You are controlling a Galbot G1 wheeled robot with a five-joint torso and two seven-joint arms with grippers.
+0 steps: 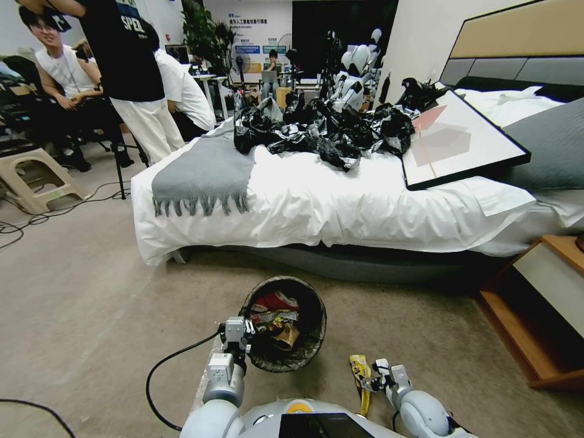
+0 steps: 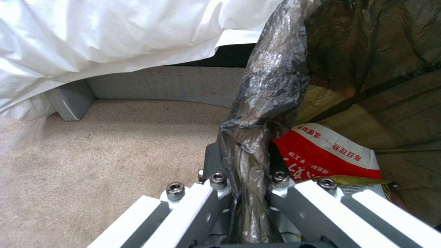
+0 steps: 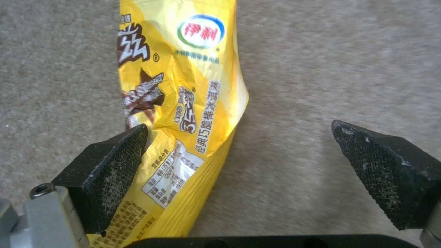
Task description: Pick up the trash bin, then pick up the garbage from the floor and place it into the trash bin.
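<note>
Trash bin (image 1: 283, 325): round, lined with a black bag, held up off the carpet floor (image 1: 91, 304) in front of the bed (image 1: 340, 201). Inside it lie a red-and-white wrapper (image 2: 321, 155), a brown paper piece and other litter.

Left claw (image 1: 246, 336): at the bin's near-left rim, clenched on the rim and its folded-over liner (image 2: 262, 113); in the left wrist view the bag plastic runs down between the two jaws, the red-and-white wrapper just inside the bin beside it.

Yellow snack packet (image 1: 361, 380): long, flat on the carpet, near the bin's right side and apart from it. Printed brown and white, with a round logo at its far end (image 3: 201, 31).

Right claw (image 1: 378, 376): low over the packet, released, jaws spread wide. One black pad (image 3: 112, 168) overlaps the packet's edge; the other pad (image 3: 381, 165) stands over bare carpet, well apart from the packet.
</note>
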